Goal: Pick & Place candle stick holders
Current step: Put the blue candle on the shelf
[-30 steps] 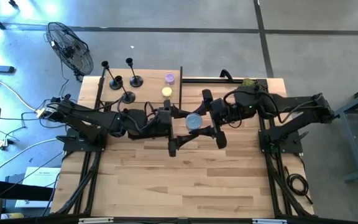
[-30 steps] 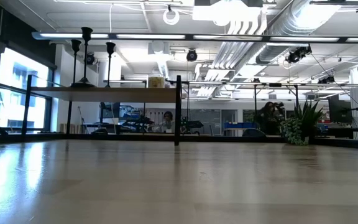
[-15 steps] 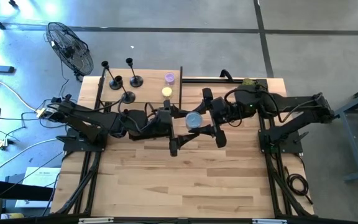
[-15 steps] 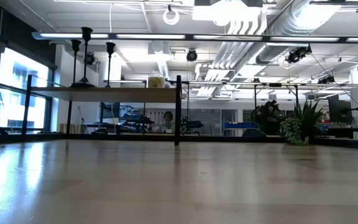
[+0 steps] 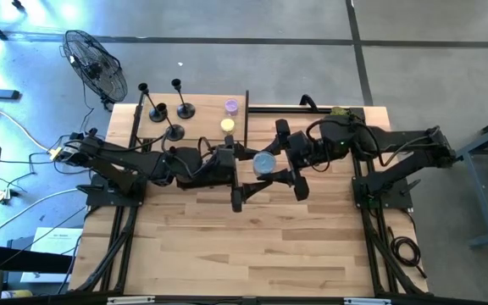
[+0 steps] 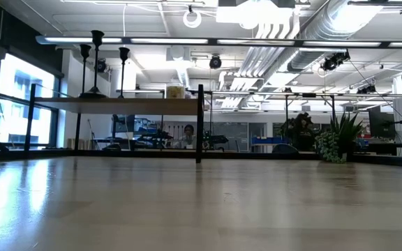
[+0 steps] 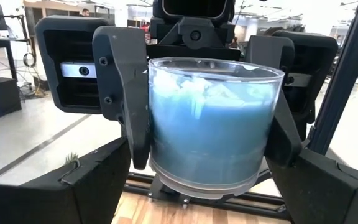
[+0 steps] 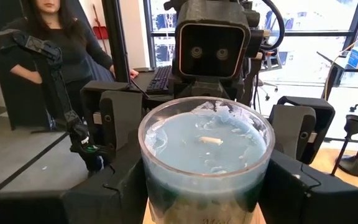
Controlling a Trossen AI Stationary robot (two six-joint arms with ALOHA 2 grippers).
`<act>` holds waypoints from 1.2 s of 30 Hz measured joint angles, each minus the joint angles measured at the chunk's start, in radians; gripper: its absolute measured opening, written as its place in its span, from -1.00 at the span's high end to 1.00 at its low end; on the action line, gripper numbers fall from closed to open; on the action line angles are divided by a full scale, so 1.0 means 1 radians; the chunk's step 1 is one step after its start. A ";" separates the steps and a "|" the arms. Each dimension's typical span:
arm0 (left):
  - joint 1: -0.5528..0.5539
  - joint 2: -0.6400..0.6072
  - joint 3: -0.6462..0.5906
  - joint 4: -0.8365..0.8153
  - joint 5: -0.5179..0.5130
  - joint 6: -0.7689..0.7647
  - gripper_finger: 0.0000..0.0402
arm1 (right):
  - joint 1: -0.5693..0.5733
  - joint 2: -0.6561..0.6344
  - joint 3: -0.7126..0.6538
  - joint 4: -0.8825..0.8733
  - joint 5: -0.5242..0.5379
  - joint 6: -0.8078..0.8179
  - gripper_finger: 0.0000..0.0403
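Observation:
Three black candle stick holders (image 5: 174, 129) stand on their round bases on the raised shelf (image 5: 202, 119) at the far left. They also show in the low view (image 6: 97, 42), and two show in the right wrist view (image 8: 355, 144). No gripper touches them. Both arms meet above the table's middle around a blue candle in a glass jar (image 5: 263, 163). My right gripper (image 8: 207, 208) is shut on the jar. My left gripper (image 7: 204, 202) is open, its fingers (image 8: 112, 118) standing on either side of the jar with gaps. My right gripper pinches the jar's lower wall (image 8: 157, 196) between its two fingers (image 7: 129, 106), one on each side. It comes in level from the table's right. The jar stands upright in the hold, high above the table.
A purple candle (image 5: 230, 107) and a yellow candle (image 5: 226, 124) sit on the shelf beside a black post (image 5: 246, 114). A fan (image 5: 96, 63) stands off the far left corner. A person (image 8: 61, 37) is beyond the table. Bare wood (image 5: 252, 246) fills the near half.

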 joint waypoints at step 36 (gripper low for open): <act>0.039 0.003 -0.002 0.036 0.044 0.034 -0.36 | 0.000 -0.001 0.003 -0.007 0.010 0.016 -0.10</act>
